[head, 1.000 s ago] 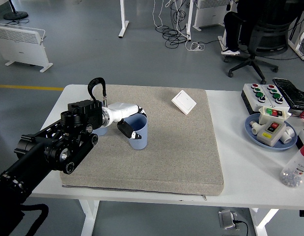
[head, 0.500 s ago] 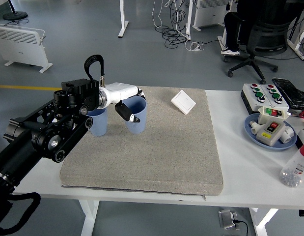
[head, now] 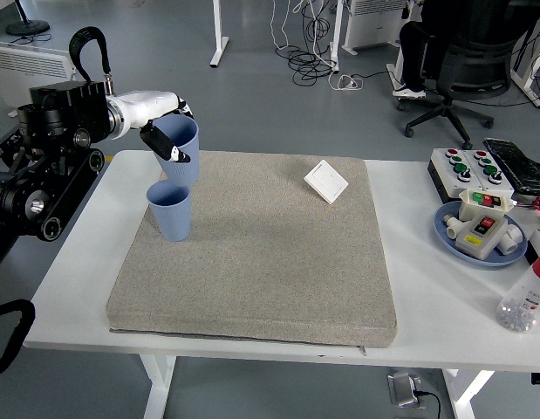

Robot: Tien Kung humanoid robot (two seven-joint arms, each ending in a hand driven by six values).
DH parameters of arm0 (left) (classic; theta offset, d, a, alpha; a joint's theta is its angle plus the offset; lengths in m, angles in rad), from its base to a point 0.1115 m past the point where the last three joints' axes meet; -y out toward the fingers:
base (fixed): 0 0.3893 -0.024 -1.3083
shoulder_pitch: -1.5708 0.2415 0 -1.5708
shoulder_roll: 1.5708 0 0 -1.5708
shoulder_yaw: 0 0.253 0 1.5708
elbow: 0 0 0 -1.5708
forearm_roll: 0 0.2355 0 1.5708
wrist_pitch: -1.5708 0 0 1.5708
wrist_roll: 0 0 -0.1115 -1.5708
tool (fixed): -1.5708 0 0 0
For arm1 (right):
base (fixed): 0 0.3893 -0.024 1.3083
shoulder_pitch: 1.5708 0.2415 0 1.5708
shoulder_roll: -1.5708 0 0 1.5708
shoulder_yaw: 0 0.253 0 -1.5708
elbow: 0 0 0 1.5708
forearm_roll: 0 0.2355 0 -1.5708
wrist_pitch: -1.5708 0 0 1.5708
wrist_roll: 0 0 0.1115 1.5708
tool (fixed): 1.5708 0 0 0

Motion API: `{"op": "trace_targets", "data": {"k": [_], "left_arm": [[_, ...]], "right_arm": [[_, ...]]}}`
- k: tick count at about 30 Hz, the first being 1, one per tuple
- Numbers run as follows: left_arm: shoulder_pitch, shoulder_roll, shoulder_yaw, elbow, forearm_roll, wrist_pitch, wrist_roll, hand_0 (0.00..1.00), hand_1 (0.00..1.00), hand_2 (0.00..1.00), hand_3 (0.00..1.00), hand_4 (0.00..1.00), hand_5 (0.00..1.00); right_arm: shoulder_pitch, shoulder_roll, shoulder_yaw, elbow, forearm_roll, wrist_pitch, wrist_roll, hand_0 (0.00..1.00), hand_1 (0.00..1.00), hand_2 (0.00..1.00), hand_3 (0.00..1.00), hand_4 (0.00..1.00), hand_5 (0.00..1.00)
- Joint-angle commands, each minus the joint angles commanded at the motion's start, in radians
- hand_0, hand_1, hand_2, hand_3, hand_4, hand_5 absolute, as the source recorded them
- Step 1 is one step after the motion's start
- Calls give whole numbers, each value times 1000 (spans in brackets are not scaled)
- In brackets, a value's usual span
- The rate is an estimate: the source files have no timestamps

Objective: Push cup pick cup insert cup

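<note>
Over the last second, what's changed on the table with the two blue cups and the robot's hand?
The left hand, shut on one light blue plastic cup, has lifted it off the grey mat and carried it up and to the left, so it now hangs above the second light blue cup. That second cup kept its place, as did the white square switch plate and the blue tray.

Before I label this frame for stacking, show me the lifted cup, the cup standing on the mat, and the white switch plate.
lifted cup point(head: 184, 150), head view, on its blue side wall below the left hand
standing cup point(head: 171, 216), head view, mid side wall
white switch plate point(head: 326, 182), head view, centre of its face
</note>
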Motion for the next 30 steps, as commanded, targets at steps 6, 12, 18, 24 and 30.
{"op": "trace_targets", "data": {"k": [6,12,18,24,30], "left_arm": [[3,-3,3,50,6,16,-22,482,545,537,488,481,2],[5,-10,-1,83,6,33,-40,477,548,539,491,486,2],[3,-13,-4,100,6,37,-46,475,549,541,493,491,2],[0,-16,2,118,6,41,-50,475,549,540,493,494,2],[0,-19,-5,142,6,51,-57,471,549,540,492,499,2]], "right_arm": [[-2,2,4,0,-5,-1,-2,756,630,653,560,81,463],[-2,3,5,0,-6,-2,-2,756,631,652,560,80,463],[-2,3,3,0,-3,-2,-2,756,631,653,560,80,465],[1,2,-1,0,-4,-1,-3,756,631,653,560,80,464],[4,2,-3,0,-3,-1,-2,755,630,653,560,80,466]]}}
